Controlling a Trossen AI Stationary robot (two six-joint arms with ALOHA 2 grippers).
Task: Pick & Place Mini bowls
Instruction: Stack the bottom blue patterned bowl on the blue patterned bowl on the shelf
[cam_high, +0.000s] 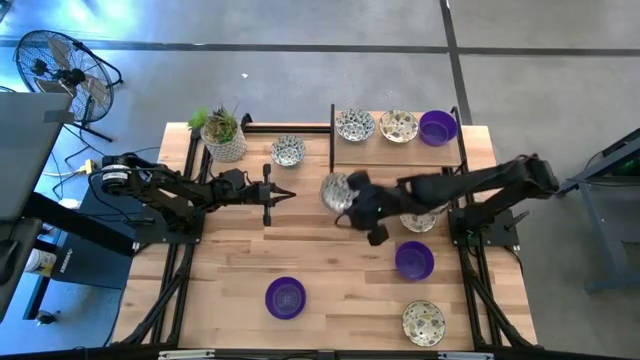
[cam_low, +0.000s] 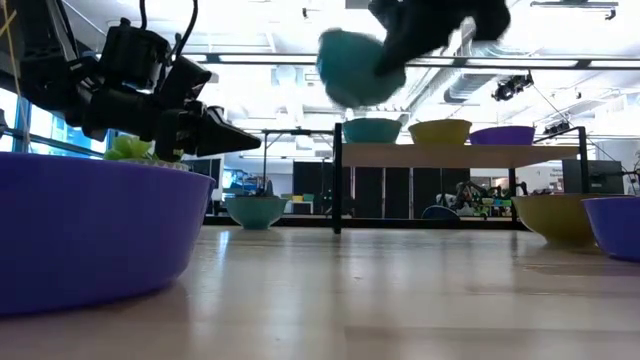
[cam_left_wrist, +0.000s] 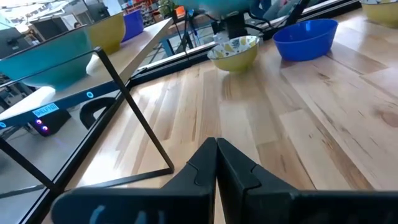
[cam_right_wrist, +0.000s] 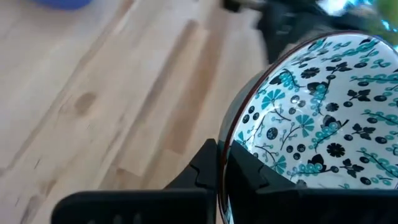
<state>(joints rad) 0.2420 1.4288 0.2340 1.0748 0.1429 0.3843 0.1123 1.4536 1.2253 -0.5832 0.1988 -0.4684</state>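
Note:
My right gripper (cam_high: 347, 198) is shut on a white mini bowl with a dark floral pattern (cam_high: 336, 190), held high over the table's middle; the bowl (cam_low: 352, 66) shows blurred near the top of the low view. My left gripper (cam_high: 286, 194) is shut with nothing in it, level, just left of that bowl. More mini bowls rest on their bases on the table: a patterned one (cam_high: 288, 150) at the far side, purple ones (cam_high: 285, 297) (cam_high: 414, 260), and patterned ones (cam_high: 423, 322) (cam_high: 420, 220). Three more stand on the raised shelf (cam_high: 400, 152). My right gripper pinches the patterned bowl's rim (cam_right_wrist: 225, 144), one finger (cam_right_wrist: 252, 177) inside the bowl and the other (cam_right_wrist: 200, 169) outside. The fingers slant down from the table's right side. The bowl is lifted clear of the table and tilted, its patterned inside (cam_right_wrist: 323, 118) facing the wrist camera.
A white pot with a green plant (cam_high: 224, 136) stands at the far left. A black metal frame (cam_high: 332, 140) carries the wooden shelf at the far right. Bare wood lies between the near bowls and the arms.

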